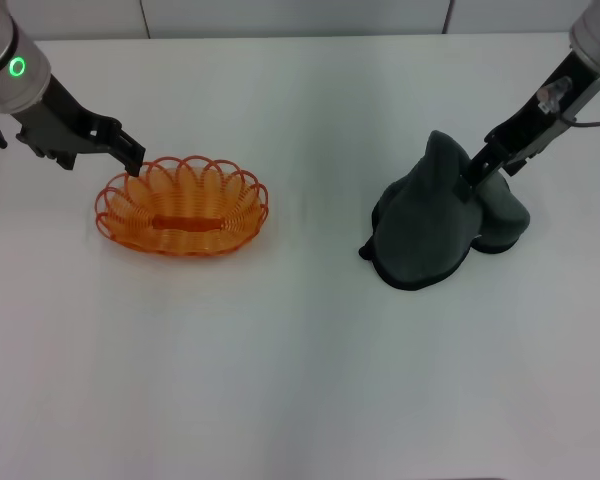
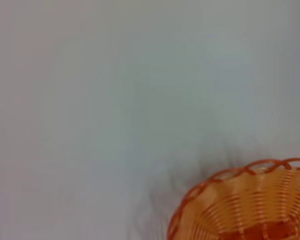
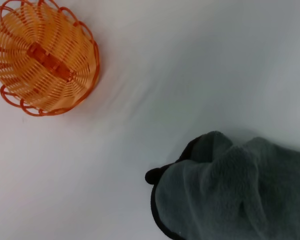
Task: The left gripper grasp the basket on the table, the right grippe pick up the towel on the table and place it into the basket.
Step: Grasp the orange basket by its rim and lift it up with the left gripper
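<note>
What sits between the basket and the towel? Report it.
Nothing: only bare table lies between the basket and the towel, shown in the head and right wrist views.

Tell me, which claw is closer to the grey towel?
The right claw: it is on the towel, pinching its raised fold. The left claw is far across the table at the basket rim.

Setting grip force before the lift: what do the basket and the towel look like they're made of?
Basket: orange woven strands with a looped open rim and see-through sides, slightly glossy; probably plastic or coated wire, likely stiff. Towel: dark grey fuzzy cloth with a darker stitched edge, matte, draping in soft folds; looks like fleece or microfibre.
</note>
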Robot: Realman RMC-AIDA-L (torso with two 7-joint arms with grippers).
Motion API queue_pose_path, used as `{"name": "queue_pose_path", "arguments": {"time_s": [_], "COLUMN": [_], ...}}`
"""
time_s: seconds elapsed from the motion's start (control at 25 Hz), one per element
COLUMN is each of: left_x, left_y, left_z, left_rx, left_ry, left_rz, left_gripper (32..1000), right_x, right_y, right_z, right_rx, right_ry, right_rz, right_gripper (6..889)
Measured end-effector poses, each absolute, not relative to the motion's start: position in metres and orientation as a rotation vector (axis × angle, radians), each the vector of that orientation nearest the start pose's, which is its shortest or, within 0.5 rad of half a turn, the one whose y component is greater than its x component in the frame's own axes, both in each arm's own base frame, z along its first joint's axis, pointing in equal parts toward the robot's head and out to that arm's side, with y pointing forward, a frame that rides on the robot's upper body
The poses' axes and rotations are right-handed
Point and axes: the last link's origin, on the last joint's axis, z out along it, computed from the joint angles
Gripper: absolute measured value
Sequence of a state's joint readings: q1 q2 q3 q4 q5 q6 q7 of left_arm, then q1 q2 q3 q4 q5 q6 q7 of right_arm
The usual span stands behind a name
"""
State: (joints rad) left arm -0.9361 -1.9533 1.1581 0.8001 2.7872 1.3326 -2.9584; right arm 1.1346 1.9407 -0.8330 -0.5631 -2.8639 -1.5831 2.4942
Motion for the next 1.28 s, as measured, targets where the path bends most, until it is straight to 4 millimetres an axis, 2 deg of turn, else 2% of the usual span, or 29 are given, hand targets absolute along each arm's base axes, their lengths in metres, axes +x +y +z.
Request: {"name": "queue_pose_path", "arguments": {"time_s": [0.64,1.0,1.28], "left_x": [-0.233,-0.251,-0.256], "left_y": [0.441,0.436,0.432], "left_z": [0.027,0.014,-0.001], "left_rx": [-2.011,-1.992,-2.009], "left_ry": [-1.423,-1.437,-1.428], "left_rz": [0.419,0.413,0.414], "left_gripper": [892,892,892], "right_x": [0.173,0.168,0.168], "right_y": [0.428,0.43,0.43], "right_z": [0.026,0.025,0.024], "right_rx": [-2.528,-2.531,-2.532], "right_ry": [1.314,1.298,1.293], "right_rz": [-0.612,-0.605,-0.603], "right_gripper": [850,849,849]}}
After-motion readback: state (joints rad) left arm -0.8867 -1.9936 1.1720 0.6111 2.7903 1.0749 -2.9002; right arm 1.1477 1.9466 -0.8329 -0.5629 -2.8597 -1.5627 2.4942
